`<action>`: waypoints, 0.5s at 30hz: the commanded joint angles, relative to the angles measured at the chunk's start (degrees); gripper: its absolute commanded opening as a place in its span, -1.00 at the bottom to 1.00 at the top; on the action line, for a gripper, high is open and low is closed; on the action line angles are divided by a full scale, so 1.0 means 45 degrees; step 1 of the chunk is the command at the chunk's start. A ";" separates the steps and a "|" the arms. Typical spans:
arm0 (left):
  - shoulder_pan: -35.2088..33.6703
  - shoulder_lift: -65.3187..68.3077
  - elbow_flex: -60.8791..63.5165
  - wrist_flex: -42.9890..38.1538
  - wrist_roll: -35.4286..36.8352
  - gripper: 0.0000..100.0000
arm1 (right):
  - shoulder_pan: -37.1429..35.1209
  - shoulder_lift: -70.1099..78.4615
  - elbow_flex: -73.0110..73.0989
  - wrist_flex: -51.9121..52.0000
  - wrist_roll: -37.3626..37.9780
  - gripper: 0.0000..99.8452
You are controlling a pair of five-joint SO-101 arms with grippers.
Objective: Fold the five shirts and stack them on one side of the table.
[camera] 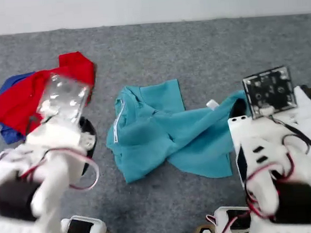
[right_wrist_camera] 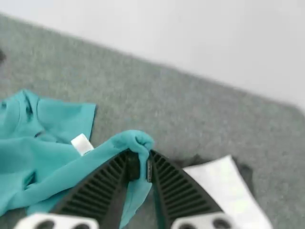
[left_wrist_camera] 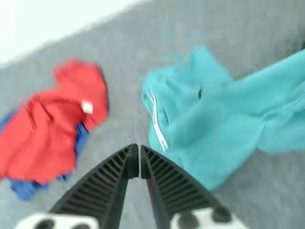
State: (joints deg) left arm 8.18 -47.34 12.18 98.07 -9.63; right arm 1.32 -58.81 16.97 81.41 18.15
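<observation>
The teal shirt [camera: 162, 132] lies crumpled at the middle of the table [camera: 193, 45], with one part drawn out toward the right arm. The right gripper [right_wrist_camera: 139, 167] has its jaws closed on a bunched fold of that part. The left gripper [left_wrist_camera: 139, 160] has its jaws pressed together with nothing between them; it hangs over bare table between the teal shirt and the red shirt [camera: 22, 95]. The red shirt lies in a heap on a blue shirt [camera: 8, 133] at the left side. A white shirt [camera: 308, 112] lies at the right side beside the right arm, with something dark under it — what it is cannot be told.

Step in hand, as judged: spreading the teal shirt flat before the first fold. No shirt looks folded, so the task is at an early stage. The next move calls for the left gripper to open and take the edge near the collar — both arms can then draw the cloth flat.
</observation>
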 commanded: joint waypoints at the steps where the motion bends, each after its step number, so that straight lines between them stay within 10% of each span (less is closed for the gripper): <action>1: 0.0742 0.1485 0.1514 -0.0664 -0.0020 -0.97 | -0.0107 -0.0205 0.0684 0.0068 0.0098 -0.98; 15: 0.2149 1.1819 0.1924 -0.3829 -0.0664 -0.76 | -0.0049 -0.0205 0.0899 0.0068 0.0117 -0.98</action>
State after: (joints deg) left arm 17.85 -0.31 25.10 81.54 -11.74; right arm 0.88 -59.25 21.19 81.49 18.15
